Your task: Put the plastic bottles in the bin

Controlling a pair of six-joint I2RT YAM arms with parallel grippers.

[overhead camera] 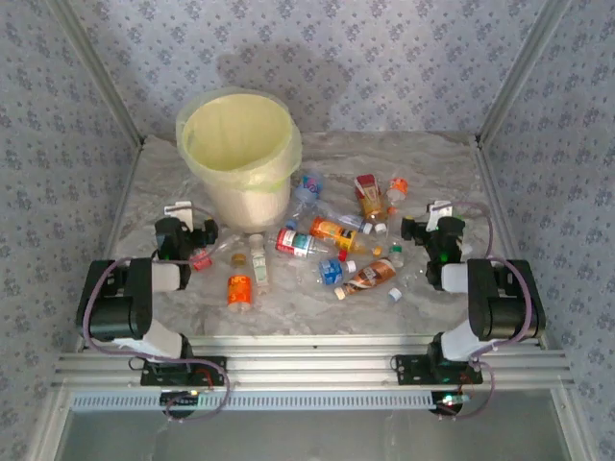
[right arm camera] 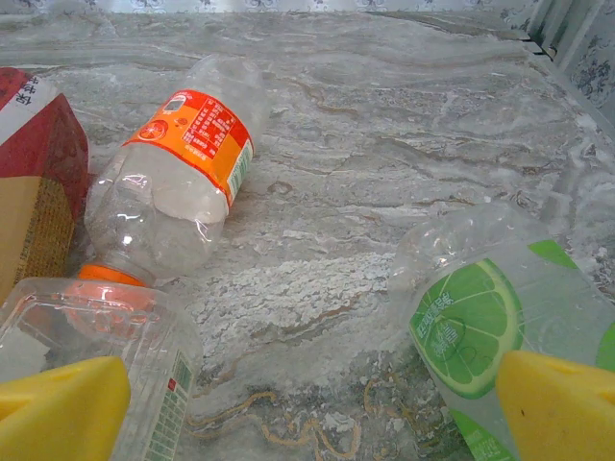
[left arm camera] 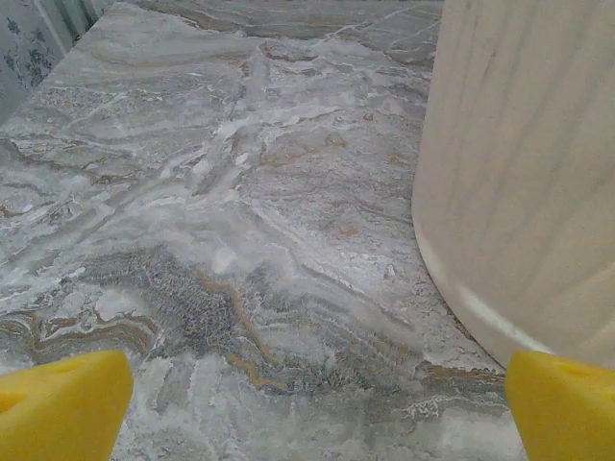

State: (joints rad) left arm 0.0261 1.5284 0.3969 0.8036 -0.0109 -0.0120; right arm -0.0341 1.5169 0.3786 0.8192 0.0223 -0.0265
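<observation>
On the marble-patterned worktop [overhead camera: 442,163], the bin [overhead camera: 245,197] stood at the back, left of centre, and the plastic bottles [overhead camera: 332,230] lay scattered just to its right and in front of it, between the two arms. The left hand [left arm camera: 312,413] hung low with its yellow fingers [left arm camera: 62,403] spread wide apart, gripping nothing, with the bin's wall just ahead on its right. The right hand [right arm camera: 307,413] was likewise spread and empty, with an orange-labelled bottle [right arm camera: 183,163] and a lime-labelled bottle [right arm camera: 480,327] lying ahead of it.
</observation>
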